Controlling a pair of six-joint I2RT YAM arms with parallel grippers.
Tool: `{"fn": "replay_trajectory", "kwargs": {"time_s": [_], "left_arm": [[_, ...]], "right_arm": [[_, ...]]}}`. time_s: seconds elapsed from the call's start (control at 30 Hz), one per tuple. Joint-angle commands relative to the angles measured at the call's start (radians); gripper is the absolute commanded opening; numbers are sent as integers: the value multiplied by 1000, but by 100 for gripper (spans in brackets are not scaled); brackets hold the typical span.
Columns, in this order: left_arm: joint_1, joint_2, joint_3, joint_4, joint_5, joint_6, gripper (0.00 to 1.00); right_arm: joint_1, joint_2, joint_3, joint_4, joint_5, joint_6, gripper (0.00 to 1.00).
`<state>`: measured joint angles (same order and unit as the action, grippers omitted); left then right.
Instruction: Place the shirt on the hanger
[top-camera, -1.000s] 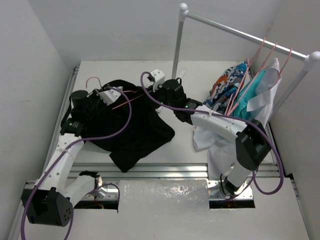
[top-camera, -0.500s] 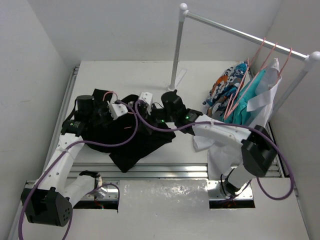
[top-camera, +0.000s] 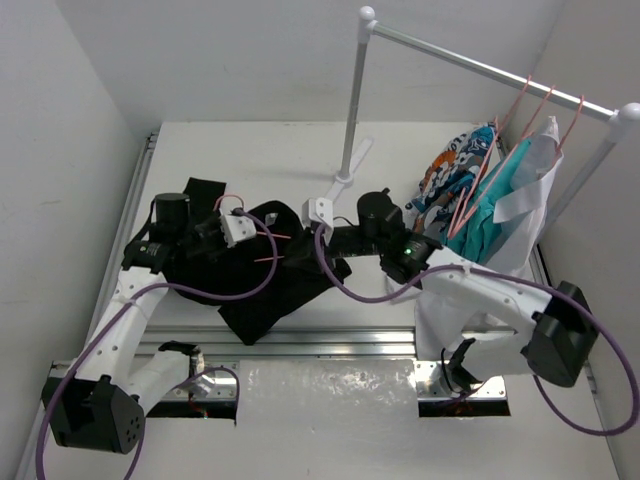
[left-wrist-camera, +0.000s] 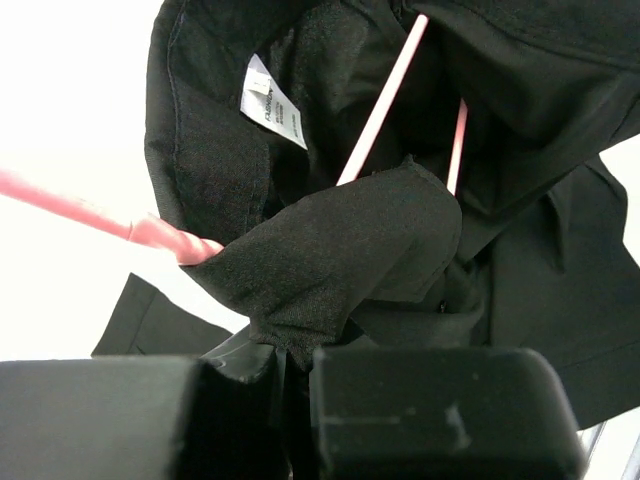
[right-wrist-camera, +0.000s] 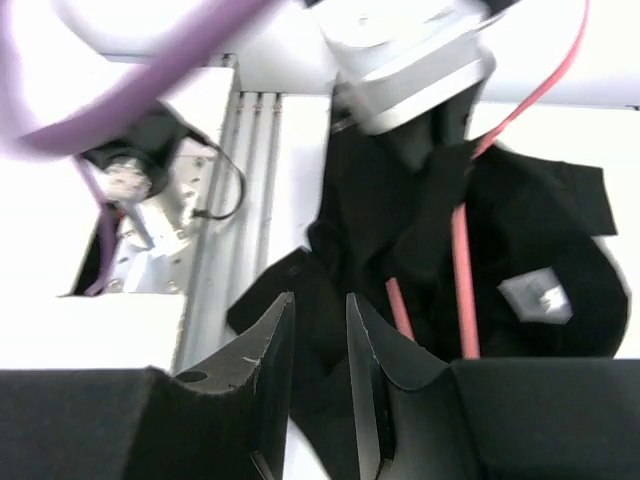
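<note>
Shirt (top-camera: 272, 285) bunched tighter — left end effector (left-wrist-camera: 290, 365) pinching it, right end effector (right-wrist-camera: 318, 305) withdrawn, slightly spread.

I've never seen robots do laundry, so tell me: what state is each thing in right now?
shirt: crumpled in a heap, neck label showing.
hanger: partly inside the shirt, not hung up.
left gripper: shut on a fold of the shirt.
right gripper: slightly open above the shirt, holding nothing visible.
hung clothes: hanging from the rail.
</note>
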<state>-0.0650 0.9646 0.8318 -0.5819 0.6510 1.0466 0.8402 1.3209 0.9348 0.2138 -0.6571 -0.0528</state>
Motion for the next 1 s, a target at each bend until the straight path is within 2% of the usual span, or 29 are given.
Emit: {"fn": "replay_trajectory", "kwargs": {"time_s": [0.0, 0.13, 0.3, 0.5, 0.57, 0.67, 0.83, 0.97], "left_arm": [[-9, -30, 38, -12, 79, 55, 0], [-9, -36, 52, -42, 88, 78, 0], [-9, -40, 58, -61, 101, 82, 0], [-9, -38, 63, -49, 99, 76, 0], [-9, -37, 66, -33, 101, 66, 0], [-7, -35, 78, -38, 110, 64, 0], [-7, -23, 75, -1, -19, 64, 1], [-6, -18, 41, 56, -83, 52, 19]], "right_arm": [[-3, 124, 128, 52, 7, -30, 28], [-3, 242, 229, -24, 57, -70, 36], [-4, 372, 341, -74, 97, -104, 37], [-6, 431, 374, -91, 60, -95, 36], [-6, 454, 378, -87, 85, -79, 32], [-4, 472, 387, -118, 187, -73, 1], [-27, 339, 265, -110, 254, -59, 0], [-41, 232, 191, -99, 341, -42, 0]]}}
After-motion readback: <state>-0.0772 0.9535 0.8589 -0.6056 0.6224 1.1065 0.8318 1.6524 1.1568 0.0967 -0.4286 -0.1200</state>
